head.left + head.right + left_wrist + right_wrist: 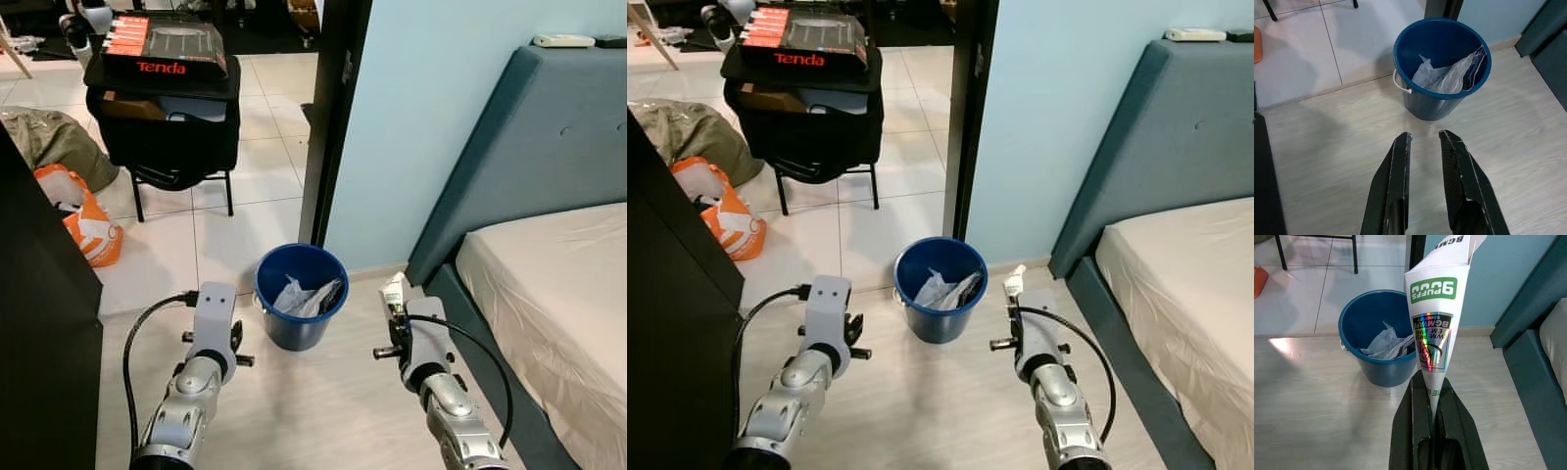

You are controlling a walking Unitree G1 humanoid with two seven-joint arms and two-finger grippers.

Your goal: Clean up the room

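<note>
Here, a blue bucket stands on pale wood flooring beside a doorway, and everything else is placed against it. Crumpled plastic lies inside it. The right gripper sits just to the bucket's right, near the head of a teal bed, with its two black fingers pinched tight on the bottom edge of a small white carton. The carton has green lettering and a shiny foil label. Its long axis runs straight on from the fingers, so it sticks out beyond the fingertips and points up and forward, its far end level with the bucket's rim but off to the side, not over the opening. The left gripper hovers over the floor just to the bucket's left, aimed at its near wall, fingers a narrow gap apart and holding nothing. Beyond the bucket, on white tiles, stand a black stool bearing a red and black box, and an orange bag.
</note>
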